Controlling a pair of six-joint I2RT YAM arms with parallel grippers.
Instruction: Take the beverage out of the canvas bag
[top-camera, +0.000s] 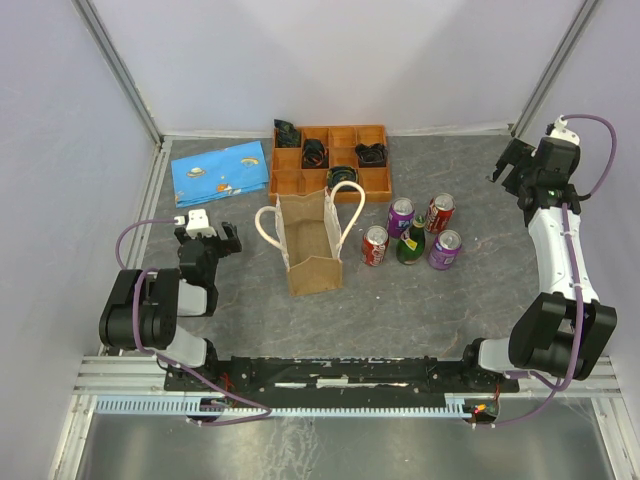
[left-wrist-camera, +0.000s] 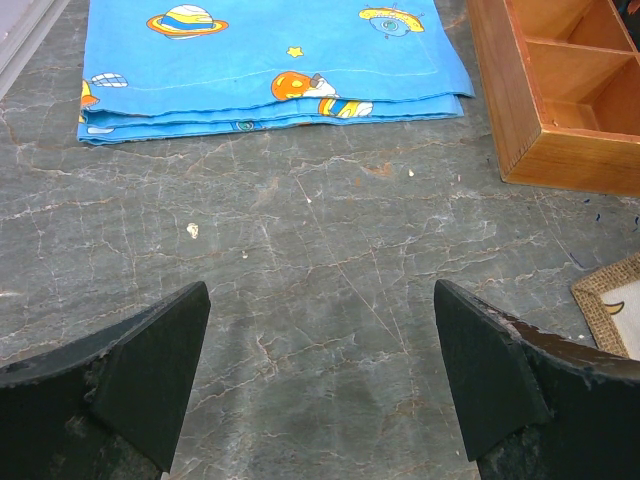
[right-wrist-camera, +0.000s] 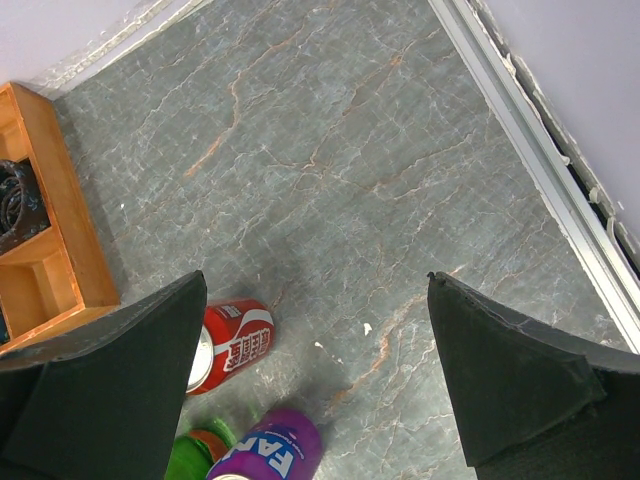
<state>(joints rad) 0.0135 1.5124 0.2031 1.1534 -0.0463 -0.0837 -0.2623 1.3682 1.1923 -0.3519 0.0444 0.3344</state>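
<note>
The canvas bag (top-camera: 310, 243) stands upright and open at the table's middle, with its two cream rope handles up. Only tan fabric shows inside it in the top view. Its edge shows in the left wrist view (left-wrist-camera: 612, 310). Several beverages stand just right of the bag: two red cans (top-camera: 375, 245) (top-camera: 440, 212), two purple cans (top-camera: 401, 215) (top-camera: 445, 249) and a green bottle (top-camera: 411, 243). My left gripper (top-camera: 208, 238) (left-wrist-camera: 320, 290) is open and empty, low over the table left of the bag. My right gripper (top-camera: 512, 166) (right-wrist-camera: 316, 280) is open and empty, raised at the far right.
An orange-brown wooden compartment tray (top-camera: 285, 183) (left-wrist-camera: 540, 110) (right-wrist-camera: 50, 240) with dark items sits behind the bag. A folded blue cloth (top-camera: 220, 170) (left-wrist-camera: 270, 60) lies at the back left. The right wrist view shows a red can (right-wrist-camera: 235, 340), a purple can (right-wrist-camera: 270, 450) and the green bottle (right-wrist-camera: 195, 450).
</note>
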